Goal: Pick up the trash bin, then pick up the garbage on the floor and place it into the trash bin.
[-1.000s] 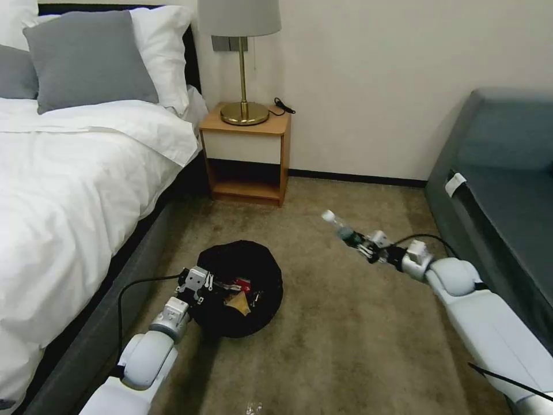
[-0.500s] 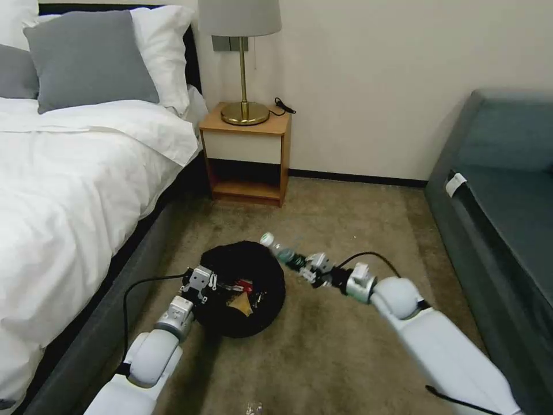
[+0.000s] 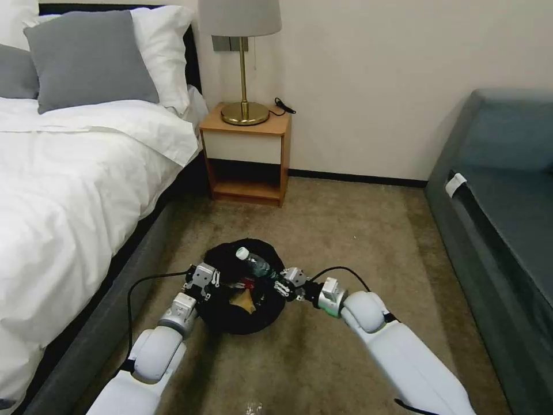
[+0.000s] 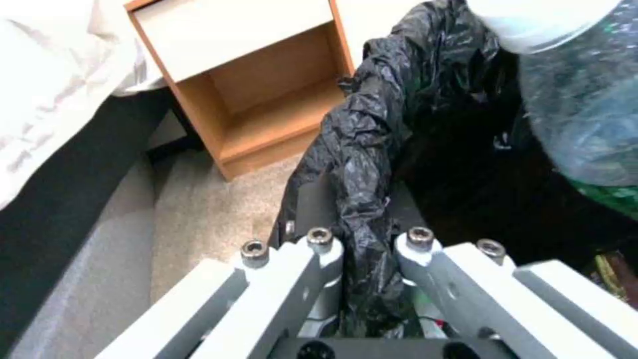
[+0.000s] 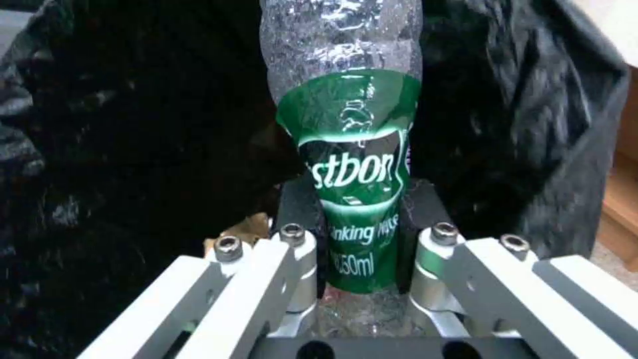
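Note:
The trash bin [image 3: 230,320], lined with a crinkly black bag, hangs just above the carpet between my arms. My left gripper [image 3: 208,280] is shut on its rim, the bag [image 4: 362,199] pinched between the fingers. My right gripper [image 3: 277,285] is shut on a clear bottle with a green label [image 3: 257,266], held over the bin's opening with its white cap pointing toward the bed. In the right wrist view the bottle [image 5: 349,164] sits between the pads above the black bag [image 5: 133,124]. A red-and-white wrapper [image 3: 246,283] and a gold-brown packet [image 3: 240,301] lie inside the bin.
The bed [image 3: 63,190] flanks my left side, with its dark frame close to the left arm. A wooden nightstand [image 3: 246,155] with a brass lamp [image 3: 242,63] stands ahead. A grey sofa [image 3: 501,202] lines the right. Open carpet [image 3: 357,230] lies between.
My right arm has swung left with the bottle, from open carpet to over the bin's opening. The left gripper has kept its hold on the bin's rim.

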Robot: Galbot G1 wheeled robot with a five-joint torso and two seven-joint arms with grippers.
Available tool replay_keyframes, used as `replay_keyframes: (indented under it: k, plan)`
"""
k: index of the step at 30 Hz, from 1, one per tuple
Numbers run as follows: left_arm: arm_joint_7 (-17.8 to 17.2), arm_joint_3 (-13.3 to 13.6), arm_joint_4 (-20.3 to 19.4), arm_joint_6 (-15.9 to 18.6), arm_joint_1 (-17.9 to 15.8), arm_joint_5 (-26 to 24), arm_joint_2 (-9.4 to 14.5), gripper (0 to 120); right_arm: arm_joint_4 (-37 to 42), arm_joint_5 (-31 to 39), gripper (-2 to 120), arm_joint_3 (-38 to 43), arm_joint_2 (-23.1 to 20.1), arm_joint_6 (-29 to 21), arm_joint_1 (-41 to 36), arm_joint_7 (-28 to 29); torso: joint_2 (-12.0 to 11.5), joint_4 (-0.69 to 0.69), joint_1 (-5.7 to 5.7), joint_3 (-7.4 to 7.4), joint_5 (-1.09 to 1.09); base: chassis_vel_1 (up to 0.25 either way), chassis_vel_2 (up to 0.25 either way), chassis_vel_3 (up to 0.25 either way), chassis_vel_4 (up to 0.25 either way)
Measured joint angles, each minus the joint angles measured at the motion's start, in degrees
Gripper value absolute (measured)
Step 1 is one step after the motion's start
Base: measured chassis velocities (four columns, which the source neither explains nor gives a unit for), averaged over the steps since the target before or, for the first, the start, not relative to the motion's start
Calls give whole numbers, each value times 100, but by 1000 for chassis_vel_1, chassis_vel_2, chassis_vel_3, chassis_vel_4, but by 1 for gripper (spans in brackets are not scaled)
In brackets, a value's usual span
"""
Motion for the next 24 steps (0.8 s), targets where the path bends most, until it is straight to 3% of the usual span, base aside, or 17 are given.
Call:
replay_keyframes:
  k: [4,9,16,18,24]
  plan:
    - [-1,-2,-27,0,60,2,1,4,-21,-54,16,-92,85,-36,16,201,0,1,0,0,1,0,0,0,0]
    - [-2,-18,-77,-8,83,-2,-4,4,-35,-160,35,-84,97,-88,-88,521,0,1,0,0,1,0,0,0,0]
    - [-10,-5,-89,-11,91,0,-6,4,85,-162,54,9,74,-107,-189,530,0,0,0,0,1,0,0,0,0]
    - [-14,5,-89,-11,87,2,-7,4,179,-161,67,87,58,-113,-261,530,0,0,0,0,1,0,0,0,0]
    - [-20,-33,-76,-11,70,-10,-3,4,311,-158,85,217,-61,-111,-395,524,0,0,0,0,2,0,0,0,0]
